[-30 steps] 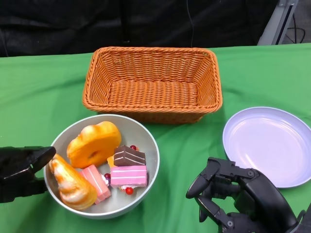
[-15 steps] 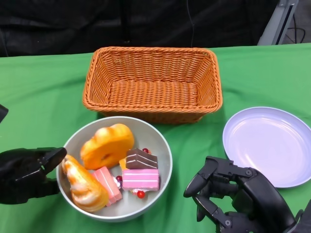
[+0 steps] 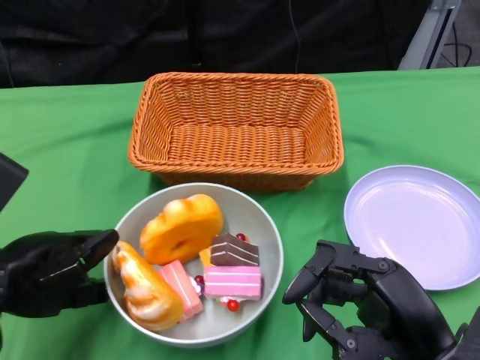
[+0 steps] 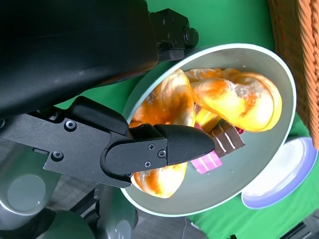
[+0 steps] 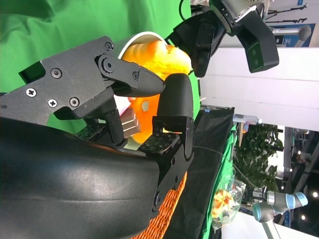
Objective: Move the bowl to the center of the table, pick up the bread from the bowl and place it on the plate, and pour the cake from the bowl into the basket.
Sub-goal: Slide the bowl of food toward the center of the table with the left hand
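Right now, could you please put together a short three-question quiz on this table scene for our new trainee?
1. True or false: the basket already has cake in it.
2. Which hand is at the bowl's rim? A) the left hand B) the right hand C) neither
3. Fill in: the plate lies on the robot's ____ side of the bowl.

Key:
1. False. The basket is empty; the cake pieces and both breads are in the bowl.
2. A. The left hand is against the rim; the right hand is apart, holding nothing.
3. Right.
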